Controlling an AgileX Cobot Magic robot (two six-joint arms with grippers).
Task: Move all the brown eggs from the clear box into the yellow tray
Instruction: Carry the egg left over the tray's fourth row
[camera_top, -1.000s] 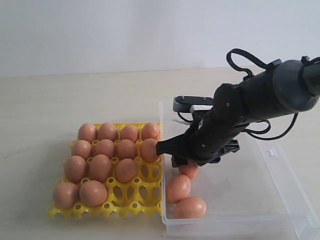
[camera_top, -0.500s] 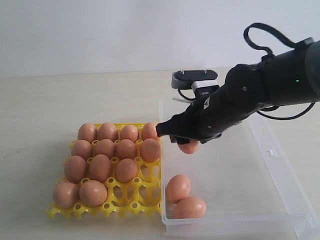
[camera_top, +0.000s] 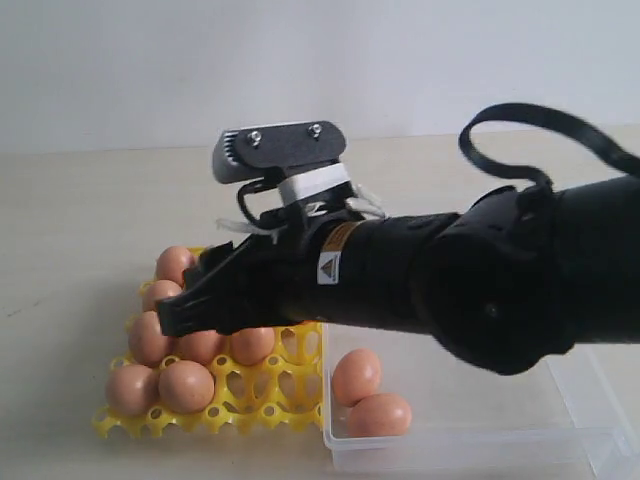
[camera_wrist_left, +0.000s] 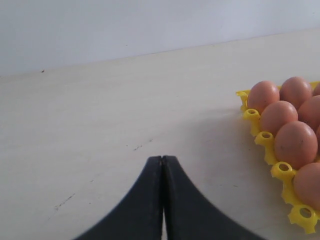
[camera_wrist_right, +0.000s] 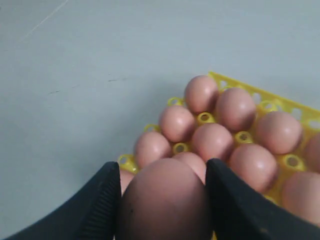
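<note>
My right gripper (camera_wrist_right: 162, 168) is shut on a brown egg (camera_wrist_right: 165, 202) and holds it above the yellow tray (camera_wrist_right: 239, 81), whose cups hold many brown eggs (camera_wrist_right: 215, 142). In the exterior view the right arm reaches left across the yellow tray (camera_top: 215, 415), with its gripper (camera_top: 178, 318) over the tray's left half, and the held egg is hidden. Two brown eggs (camera_top: 357, 375) lie in the near left corner of the clear box (camera_top: 470, 455). My left gripper (camera_wrist_left: 162, 158) is shut with nothing in it, over bare table beside the tray (camera_wrist_left: 280, 170).
The right arm covers the tray's back rows and much of the box in the exterior view. Empty yellow cups (camera_top: 262, 385) show at the tray's near right. Pale tabletop (camera_top: 80, 220) spreads to the left and behind.
My right arm lifted one egg out of the clear box and swung left over the yellow tray. The box now shows two eggs instead of three.
</note>
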